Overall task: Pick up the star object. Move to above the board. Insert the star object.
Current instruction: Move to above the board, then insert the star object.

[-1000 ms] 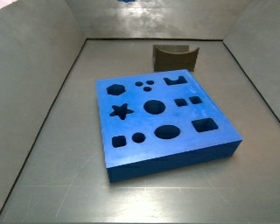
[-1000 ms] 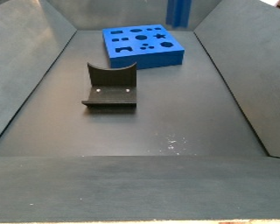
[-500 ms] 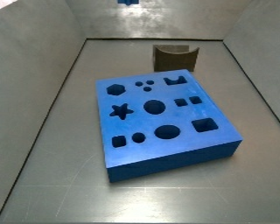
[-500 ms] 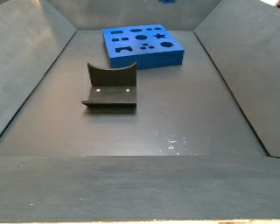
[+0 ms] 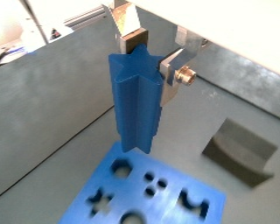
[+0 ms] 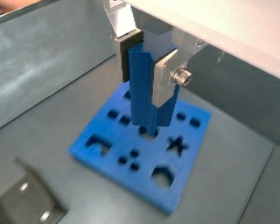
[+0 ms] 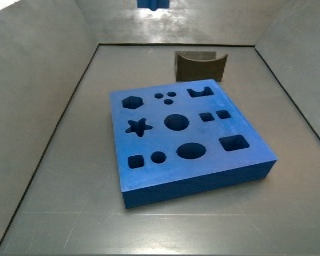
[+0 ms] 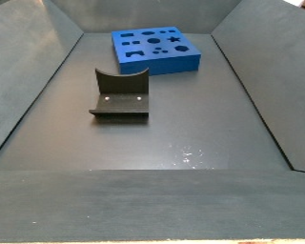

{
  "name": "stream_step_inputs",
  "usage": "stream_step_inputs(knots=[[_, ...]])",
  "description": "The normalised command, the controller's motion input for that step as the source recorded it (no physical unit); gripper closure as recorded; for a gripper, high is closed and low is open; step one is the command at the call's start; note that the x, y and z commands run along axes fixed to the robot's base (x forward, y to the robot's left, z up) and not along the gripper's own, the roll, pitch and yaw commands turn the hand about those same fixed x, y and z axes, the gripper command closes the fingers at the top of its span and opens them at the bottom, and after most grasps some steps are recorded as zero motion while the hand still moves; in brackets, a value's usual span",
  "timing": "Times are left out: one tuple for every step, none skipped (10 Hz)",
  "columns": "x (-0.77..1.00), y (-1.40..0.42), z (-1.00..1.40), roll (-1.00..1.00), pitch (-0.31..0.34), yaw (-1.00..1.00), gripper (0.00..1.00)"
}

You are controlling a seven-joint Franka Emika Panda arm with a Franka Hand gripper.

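Your gripper (image 5: 150,51) clamps the star object (image 5: 136,101) high above the board (image 6: 136,144); misaligned ridges can jam at the star hole (image 6: 174,143)

Even, soft overhead light, faint floor glare, low-resolution softness, no harsh shadows.

In a wrist view the gripper (image 5: 152,48) clamps the star object (image 5: 137,101) by its upper end, silver fingers (image 5: 126,17) on either side. The peg hangs upright, clear of the board (image 5: 149,191) (dark holes showing). The fixture (image 5: 240,150) stands apart on the grey floor.
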Motion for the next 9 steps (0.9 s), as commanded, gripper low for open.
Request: stream_step_inputs(knots=[[0.22, -0.84, 0.18, 0.01, 0.133, 0.01, 1.00], [0.16, -0.45, 0.10, 0.03, 0.127, 0.01, 1.00], [0.12, -0.27, 0.06, 0.03, 0.111, 0.01, 1.00], [0.00, -0.02, -0.16, -0.15, 0.000, 0.00, 1.00], [0.00, 0.00, -0.29, -0.28, 0.000, 0.00, 1.00], [-0.07, 0.00, -0.01, 0.00, 0.000, 0.00, 1.00], [-0.45, -0.25, -0.50, 0.27, -0.729, -0.27, 1.00], [0.00, 0.00, -0.71, 0.17, -0.360, -0.88, 1.00], [0.07, 0.00, -0.67, 0.24, -0.089, -1.00, 1.00]])
